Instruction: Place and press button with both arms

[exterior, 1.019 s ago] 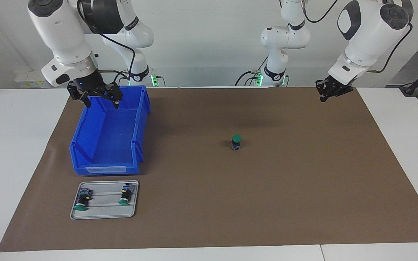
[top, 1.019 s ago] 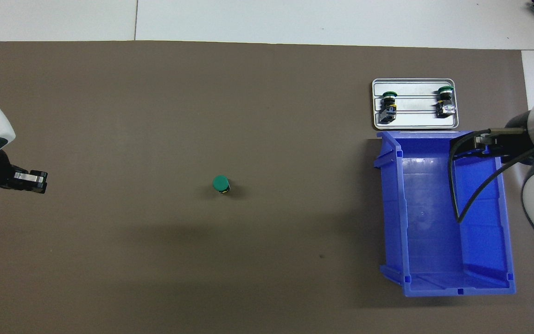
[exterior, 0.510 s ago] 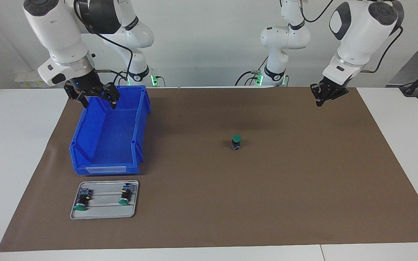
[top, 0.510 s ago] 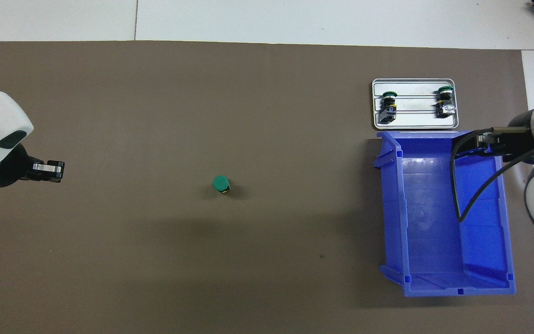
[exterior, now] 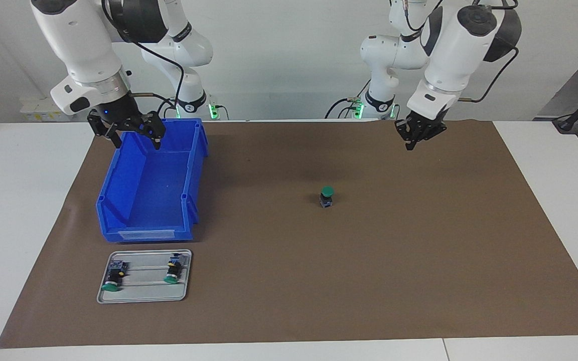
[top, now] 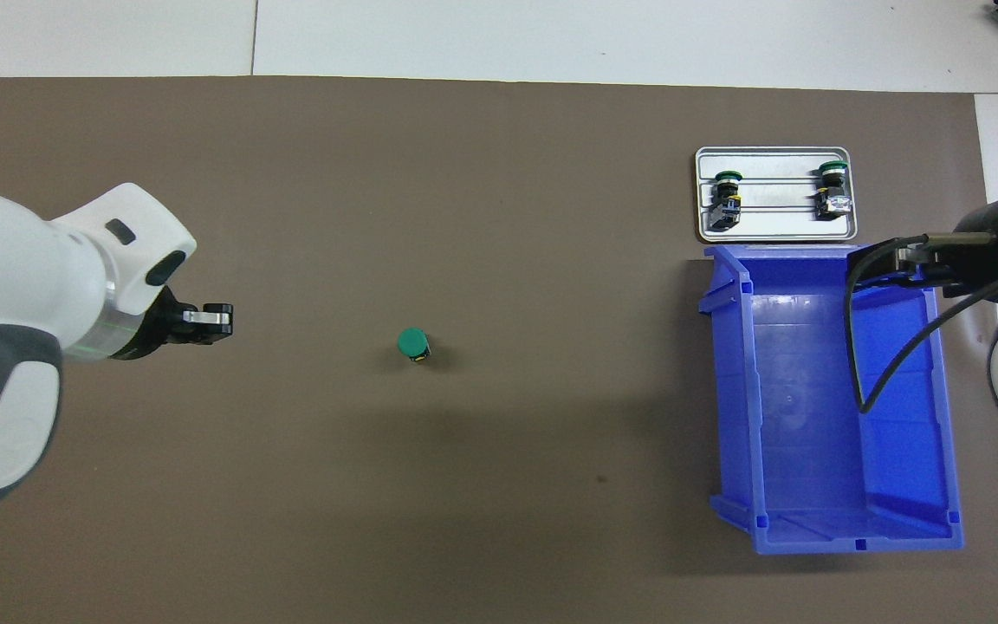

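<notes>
Standing upright on the brown mat (exterior: 419, 260), green cap on top, the button (exterior: 326, 196) has its long axis vertical, so a press must come straight down. The left gripper (exterior: 411, 142), fingertips together and empty, hangs over bare mat nearer its own arm's end; the button lies below it, toward the table's middle. The right gripper (exterior: 136, 138), jaws apart, waits over the blue bin (exterior: 118, 200), clearly the more distant of the two.

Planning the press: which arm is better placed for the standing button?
Left, probably. Left pincer is shut, over open mat toward the upright button; right pincer hangs open over the bin, farther off.
</notes>
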Controlling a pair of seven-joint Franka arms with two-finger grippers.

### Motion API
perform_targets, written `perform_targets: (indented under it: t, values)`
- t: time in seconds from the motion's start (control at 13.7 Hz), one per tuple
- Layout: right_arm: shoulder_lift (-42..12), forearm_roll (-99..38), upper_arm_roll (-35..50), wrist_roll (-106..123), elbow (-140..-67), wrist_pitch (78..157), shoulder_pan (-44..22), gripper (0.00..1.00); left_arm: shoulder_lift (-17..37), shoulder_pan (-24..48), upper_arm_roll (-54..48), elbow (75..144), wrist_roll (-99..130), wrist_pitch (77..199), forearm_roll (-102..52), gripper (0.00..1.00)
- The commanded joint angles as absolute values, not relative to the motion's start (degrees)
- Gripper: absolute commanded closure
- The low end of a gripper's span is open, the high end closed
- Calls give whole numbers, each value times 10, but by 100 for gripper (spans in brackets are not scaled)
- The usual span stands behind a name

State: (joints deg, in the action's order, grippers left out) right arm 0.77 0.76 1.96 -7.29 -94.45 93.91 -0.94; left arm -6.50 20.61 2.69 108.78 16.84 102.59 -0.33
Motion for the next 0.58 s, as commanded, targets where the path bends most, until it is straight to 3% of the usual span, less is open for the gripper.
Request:
perform_targets:
  t: [0.0,0.29,0.51]
  values:
    - [10,4,24,-62,-942,933,-4,0,-47,257,35,1109,249,1075,3,100]
    - [12,0,24,-60,-947,933,-2,0,22,315,34,1109,362,1169,3,100]
    - [12,-3,25,-60,-947,933,-2,0,42,329,34,1122,391,1235,-7,100]
